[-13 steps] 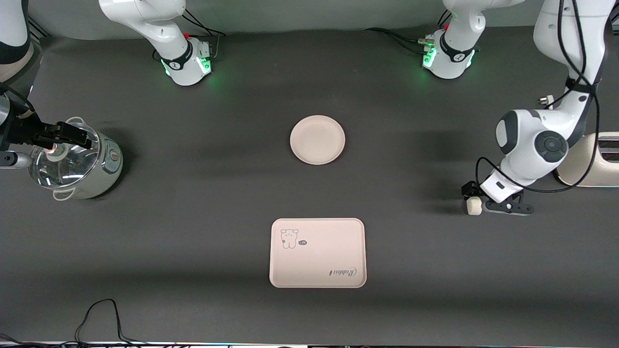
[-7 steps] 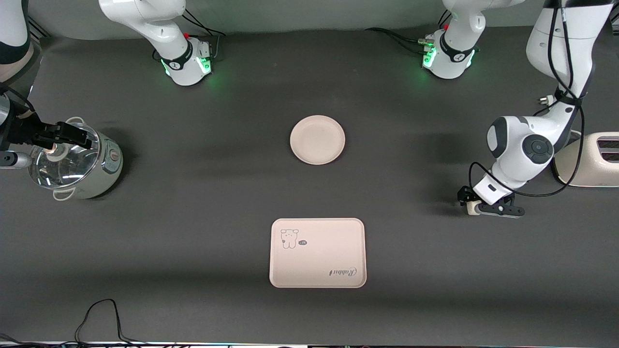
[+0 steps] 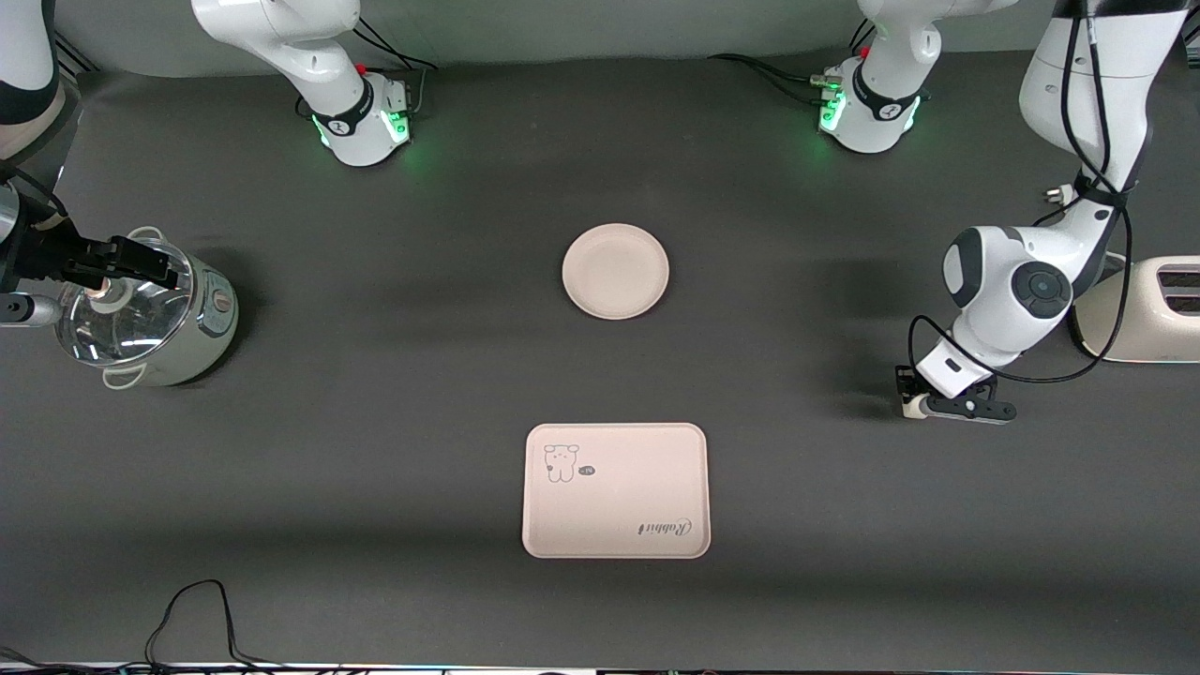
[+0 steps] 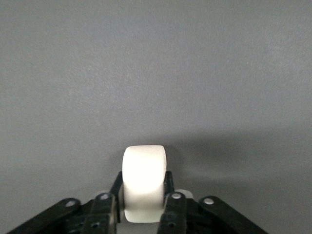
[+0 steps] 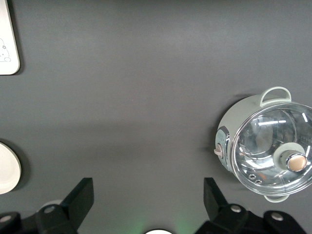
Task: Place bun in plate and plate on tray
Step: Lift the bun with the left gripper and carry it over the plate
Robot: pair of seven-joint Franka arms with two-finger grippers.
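The left gripper (image 3: 911, 401) is down at the table (image 3: 375, 394) near the left arm's end, with its fingers (image 4: 170, 192) clamped on the bun (image 4: 144, 181). In the left wrist view the bun sits upright between the two black fingers, one pressed against each of its sides, and its rounded top stands clear above the fingertips. In the front view only a small off-white edge of the bun (image 3: 908, 407) shows beneath the gripper body. Whether the bun rests on the table surface or is just clear of it cannot be determined.

The plate (image 3: 616, 271) lies flat near the middle of the table, with nothing on it. The tray (image 3: 616, 490) lies flat nearer to the front camera than the plate, in line with it, with its cartoon drawing and script facing up. Plate and tray are well apart from each other, and both are well apart from the bun.

The right gripper (image 5: 146, 204) waits in the air at the right arm's end of the table, near a pot with a glass lid (image 3: 141, 314). Its fingers stand wide apart and hold nothing. A cream toaster (image 3: 1158, 314) stands at the left arm's end, beside the left arm.
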